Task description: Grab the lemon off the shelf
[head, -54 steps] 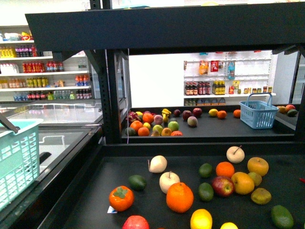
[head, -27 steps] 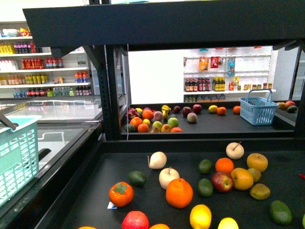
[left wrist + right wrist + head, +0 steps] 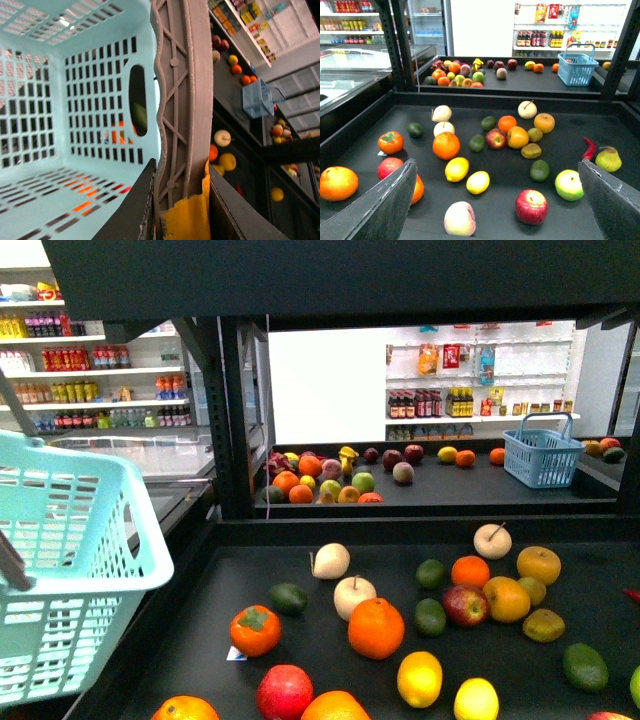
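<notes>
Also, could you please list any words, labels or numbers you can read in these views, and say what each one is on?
No text can be read in any view.
Labels on the bottles on the left wall: too small.
Labels on the back-wall bottles and hanging packets: blurred.
White tag on the shelf: too small.
Turquoise basket and its grey handle: no writing shows.

Front and right wrist views both overlook the shelf (image 3: 400, 562).

loc: grocery shop | evid: loose fruit (image 3: 376, 628) on shelf (image 3: 250, 575) | bottle racks (image 3: 430, 403) on wall | teal basket (image 3: 70, 540) + blue basket (image 3: 543, 452)
</notes>
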`<move>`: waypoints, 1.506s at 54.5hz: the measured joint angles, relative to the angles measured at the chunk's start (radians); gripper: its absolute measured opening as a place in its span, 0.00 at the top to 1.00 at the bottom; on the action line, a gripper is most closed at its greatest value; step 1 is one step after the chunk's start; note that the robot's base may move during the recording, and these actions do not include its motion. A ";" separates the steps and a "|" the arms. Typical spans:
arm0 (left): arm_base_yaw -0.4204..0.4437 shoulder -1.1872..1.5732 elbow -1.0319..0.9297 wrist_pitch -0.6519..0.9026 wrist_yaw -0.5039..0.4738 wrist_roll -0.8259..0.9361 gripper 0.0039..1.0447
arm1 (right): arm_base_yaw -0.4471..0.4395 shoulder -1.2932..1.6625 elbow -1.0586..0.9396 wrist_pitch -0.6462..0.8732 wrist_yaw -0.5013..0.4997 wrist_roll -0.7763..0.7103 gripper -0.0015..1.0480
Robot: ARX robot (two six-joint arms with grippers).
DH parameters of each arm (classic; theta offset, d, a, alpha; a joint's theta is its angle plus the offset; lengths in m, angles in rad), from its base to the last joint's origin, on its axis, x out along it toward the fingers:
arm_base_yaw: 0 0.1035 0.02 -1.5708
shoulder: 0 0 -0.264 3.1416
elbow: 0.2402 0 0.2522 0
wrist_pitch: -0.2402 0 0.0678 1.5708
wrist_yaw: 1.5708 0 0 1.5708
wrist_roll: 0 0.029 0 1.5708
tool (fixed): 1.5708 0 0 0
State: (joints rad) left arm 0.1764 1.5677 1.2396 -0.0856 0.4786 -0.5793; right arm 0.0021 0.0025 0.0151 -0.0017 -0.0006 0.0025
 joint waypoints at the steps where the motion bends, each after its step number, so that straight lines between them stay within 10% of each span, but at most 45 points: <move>1: -0.021 -0.007 -0.002 -0.001 0.000 0.002 0.80 | 0.000 0.000 0.000 0.000 0.000 0.000 0.07; 21: -0.378 0.066 0.010 0.116 -0.079 -0.081 0.85 | 0.000 0.000 0.000 0.000 0.000 0.000 0.07; 67: -0.509 0.425 0.303 0.285 -0.323 -0.393 0.87 | 0.000 0.000 0.000 0.000 0.000 0.000 0.07; 71: -0.521 0.430 0.303 0.304 -0.319 -0.392 0.87 | 0.028 0.071 0.023 -0.051 0.124 0.086 0.07; 82: -0.549 0.431 0.303 0.321 -0.310 -0.384 0.87 | -0.120 0.616 0.068 0.350 0.019 0.240 0.07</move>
State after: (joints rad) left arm -0.3725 1.9991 1.5425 0.2356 0.1688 -0.9630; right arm -0.1181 0.6189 0.0834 0.3485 0.0181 0.2428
